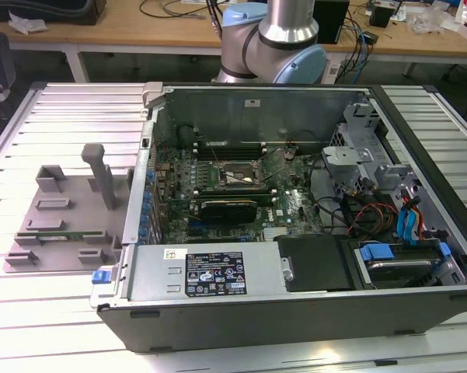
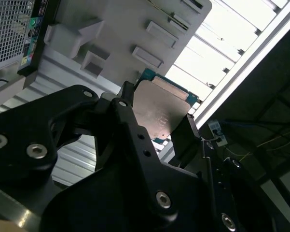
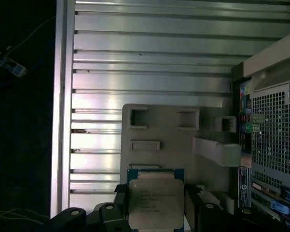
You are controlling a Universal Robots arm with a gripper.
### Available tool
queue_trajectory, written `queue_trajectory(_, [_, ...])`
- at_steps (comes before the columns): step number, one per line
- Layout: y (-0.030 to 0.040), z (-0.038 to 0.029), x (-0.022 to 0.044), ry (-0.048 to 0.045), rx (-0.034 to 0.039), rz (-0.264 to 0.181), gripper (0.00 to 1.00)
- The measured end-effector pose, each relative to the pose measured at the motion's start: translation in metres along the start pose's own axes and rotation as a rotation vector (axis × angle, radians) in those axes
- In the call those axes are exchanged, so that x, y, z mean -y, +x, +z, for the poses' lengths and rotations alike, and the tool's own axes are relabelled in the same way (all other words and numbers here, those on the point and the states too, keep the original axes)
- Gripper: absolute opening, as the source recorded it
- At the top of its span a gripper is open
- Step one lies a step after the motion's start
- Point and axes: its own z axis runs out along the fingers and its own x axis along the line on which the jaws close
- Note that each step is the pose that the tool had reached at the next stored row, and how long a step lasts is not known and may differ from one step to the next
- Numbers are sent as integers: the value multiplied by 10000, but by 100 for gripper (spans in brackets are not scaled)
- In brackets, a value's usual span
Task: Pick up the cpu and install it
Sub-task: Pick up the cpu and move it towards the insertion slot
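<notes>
The cpu (image 3: 154, 205), a flat square chip with a silvery-grey top plate and a blue-green rim, sits between the two black fingers of my gripper (image 3: 155, 193), which is shut on its opposite edges. In the second wrist view the cpu (image 2: 160, 108) shows tilted, with the gripper (image 2: 158, 115) clamped on it. It hangs well above the grey fixture plate (image 3: 159, 130) on the slatted table. The motherboard's open socket (image 1: 237, 177) lies inside the computer case (image 1: 217, 311) in the exterior view.
The grey fixture plate (image 1: 62, 221) with its upright blocks lies on the exterior view's left of the case. The arm's base (image 1: 272, 39) stands behind the case. Drive bays and cables (image 1: 388, 210) fill the case's right side. The table edge (image 3: 62, 121) borders dark floor.
</notes>
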Motion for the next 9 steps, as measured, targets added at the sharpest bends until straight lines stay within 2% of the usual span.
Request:
queue_trajectory(1, [-1,-35,-4,0,3,1,55])
queue_trajectory(8, [-6,-174,-10,0,9,1,55])
queue_trajectory(9, [-7,-216,-12,0,9,0,55])
